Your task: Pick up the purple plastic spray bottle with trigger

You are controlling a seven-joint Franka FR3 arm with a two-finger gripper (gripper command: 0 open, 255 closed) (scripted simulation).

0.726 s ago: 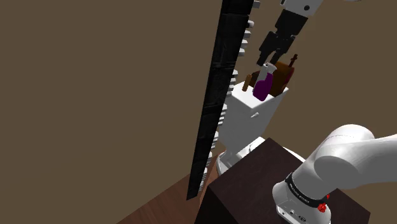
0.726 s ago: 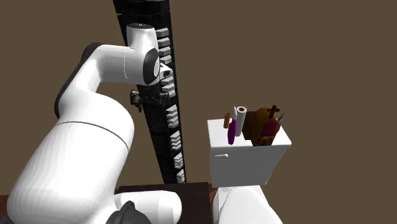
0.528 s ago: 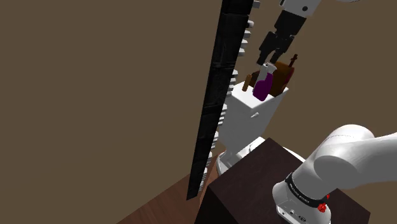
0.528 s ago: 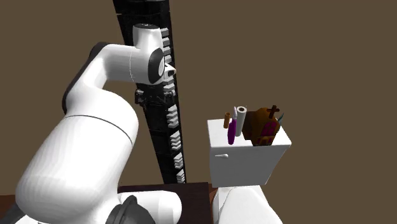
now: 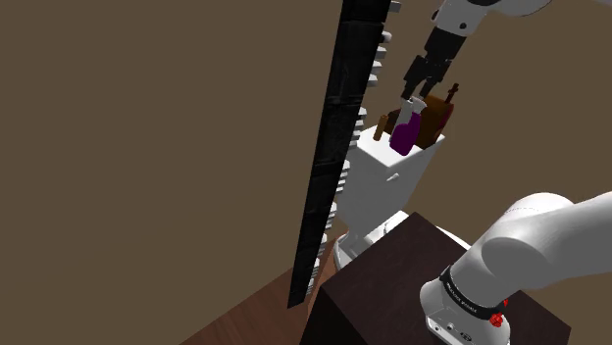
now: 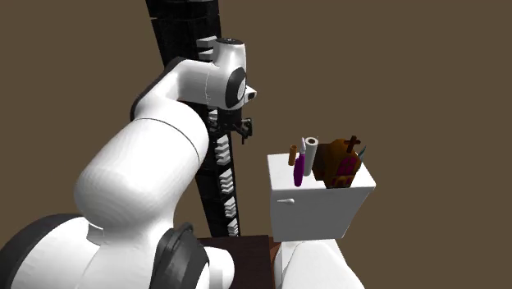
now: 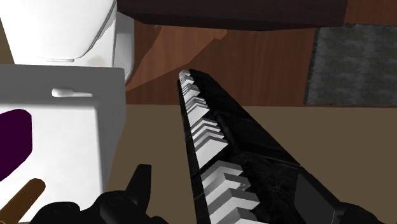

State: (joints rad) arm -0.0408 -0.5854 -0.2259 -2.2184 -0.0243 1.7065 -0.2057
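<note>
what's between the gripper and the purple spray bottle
In the second exterior view, bare air from the gripper, then a brown stick beside the purple spray bottle on the white box.

From here the spray bottle (image 5: 403,135) reads as smooth purple with a plain pale top; I can't tell its material. The tank (image 5: 379,178) it stands on is smooth, even white. The arm (image 5: 549,245) has a softly glossy white shell, and the claw (image 5: 414,91) is matt black. The floor (image 7: 254,70) shows reddish wood grain, and the grey rug (image 7: 353,63) on it looks coarse and speckled. The tall black panel (image 7: 254,149) carries a faint mottled sheen. The stand (image 5: 392,279) is matt dark brown.
</note>
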